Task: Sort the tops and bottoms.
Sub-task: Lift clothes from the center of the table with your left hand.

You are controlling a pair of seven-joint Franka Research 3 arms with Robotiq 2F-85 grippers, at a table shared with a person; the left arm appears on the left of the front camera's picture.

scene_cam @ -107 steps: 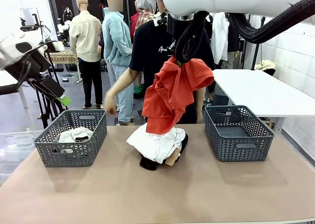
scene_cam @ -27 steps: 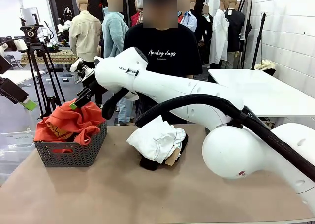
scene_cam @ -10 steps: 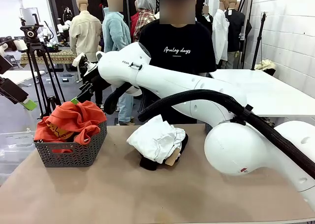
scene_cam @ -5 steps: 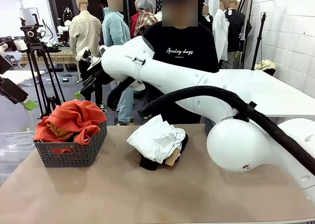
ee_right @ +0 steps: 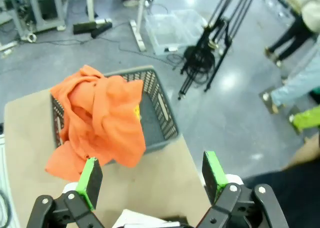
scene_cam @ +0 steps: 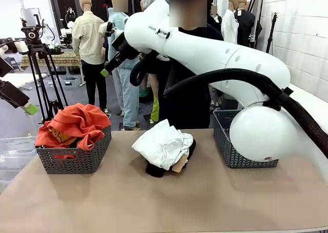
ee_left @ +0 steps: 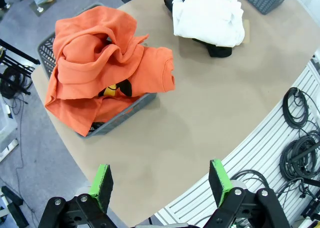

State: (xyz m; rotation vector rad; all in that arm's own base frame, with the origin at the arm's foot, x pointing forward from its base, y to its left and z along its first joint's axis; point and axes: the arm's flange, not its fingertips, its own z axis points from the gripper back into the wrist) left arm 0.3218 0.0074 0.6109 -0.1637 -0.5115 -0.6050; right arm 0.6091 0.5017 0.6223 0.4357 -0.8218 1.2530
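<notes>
1. Left gripper [ee_left: 160, 183] is hanging high off the table's [scene_cam: 154, 207] near-left side, green pads spread wide, nothing between them.
2. Mid-table, the white top [scene_cam: 163, 143] is sitting bunched on the black bottoms [scene_cam: 152, 170], which are poking out at the pile's 6 o'clock. The bundle's long axis is running roughly 9 to 3 across the table.
3. At the table's 9 o'clock, the orange-red top [scene_cam: 74, 125] is heaped in the left grey basket [scene_cam: 77, 161], spilling over the rim. At 3 o'clock the right grey basket [scene_cam: 221, 135] is partly showing behind the arm; I can't tell what's in it.
4. Right gripper [ee_right: 152, 177] is hovering high past the far edge, at about 1 o'clock from the left basket, fingers wide apart and empty.
5. Key relation: the pile is lying down at about 5 o'clock from the right gripper, and at 1 o'clock in the left wrist view. The right gripper is looking the nearer of the two, so it's probably taking the white top next.
6. Versus earlier: some ten seconds ago the orange-red top was dangling from the right gripper over the pile; now it's lying in the basket. A second ago the gripper was just above that basket; it has lifted clear since. The pile hasn't moved.
</notes>
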